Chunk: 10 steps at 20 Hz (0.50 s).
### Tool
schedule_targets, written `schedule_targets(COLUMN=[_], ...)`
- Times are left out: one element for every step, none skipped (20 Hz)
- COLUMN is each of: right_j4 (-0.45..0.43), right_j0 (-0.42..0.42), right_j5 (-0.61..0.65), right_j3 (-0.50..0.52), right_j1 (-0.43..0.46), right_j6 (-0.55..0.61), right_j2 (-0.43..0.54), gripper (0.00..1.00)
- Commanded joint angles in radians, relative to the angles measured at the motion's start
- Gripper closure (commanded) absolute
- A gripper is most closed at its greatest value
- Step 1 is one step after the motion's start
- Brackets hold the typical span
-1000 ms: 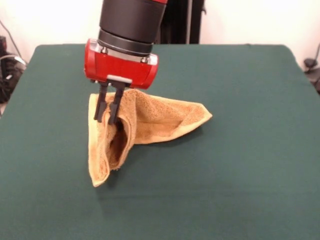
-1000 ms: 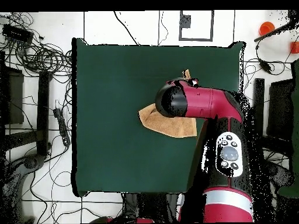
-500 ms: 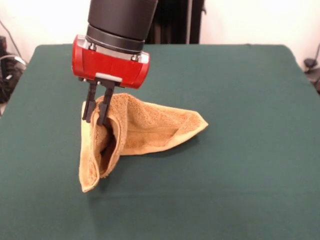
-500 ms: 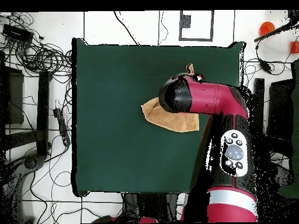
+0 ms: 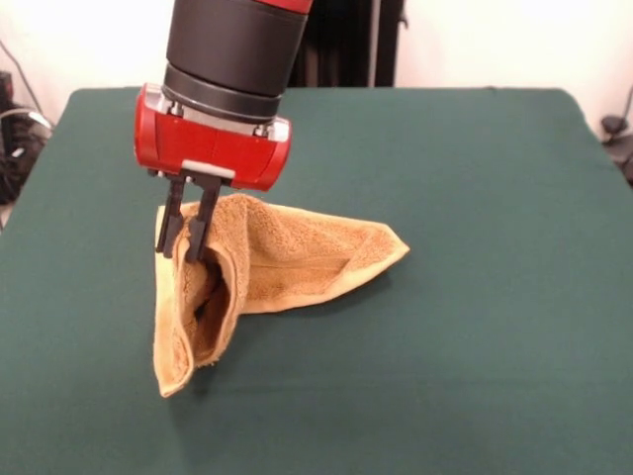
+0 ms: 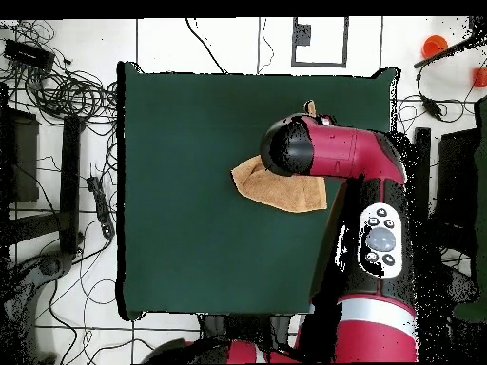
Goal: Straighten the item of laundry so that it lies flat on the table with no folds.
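Observation:
The item of laundry [image 5: 287, 262] is a golden-orange terry towel, folded and partly lifted off the dark green table [image 5: 475, 297]. My gripper [image 5: 182, 242] is shut on the towel's raised fold at its left side. From that pinch one flap hangs down to the table, and the rest trails to the right to a pointed corner resting on the cloth. In the overhead view the towel [image 6: 276, 190] shows as a tan wedge beside the arm, which hides the gripper and much of the towel.
The red and black arm [image 6: 371, 238] covers the right part of the table [image 6: 190, 209] in the overhead view. Cables and stands lie around the table on the floor. An orange cup [image 6: 435, 45] sits off the table at top right.
The gripper has carried the pinched fold to the left in the front view, and the towel's trailing corner has slid along the table after it.

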Motion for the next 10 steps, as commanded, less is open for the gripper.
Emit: schedule_targets(right_j4=[-0.017, -0.002, 0.013, 0.028, 0.039, 0.050, 0.061, 0.068, 0.073, 0.077], right_j0=[0.035, 0.029, 0.025, 0.020, 0.016, 0.013, 0.009, 0.006, 0.003, 0.000], right_j5=[0.070, 0.063, 0.051, 0.038, 0.031, 0.021, 0.011, 0.004, 0.000, -0.004], right_j3=[0.012, 0.034, 0.053, 0.072, 0.085, 0.096, 0.107, 0.114, 0.115, 0.117], right_j1=[0.018, 0.017, 0.018, 0.019, 0.019, 0.020, 0.020, 0.018, 0.018, 0.018], right_j6=[0.041, 0.057, 0.080, 0.103, 0.115, 0.131, 0.143, 0.150, 0.149, 0.149], right_j2=[0.066, 0.076, 0.083, 0.089, 0.098, 0.103, 0.111, 0.116, 0.119, 0.123], gripper=[1.00, 1.00, 1.00, 1.00, 1.00, 1.00, 1.00, 1.00, 1.00, 1.00])
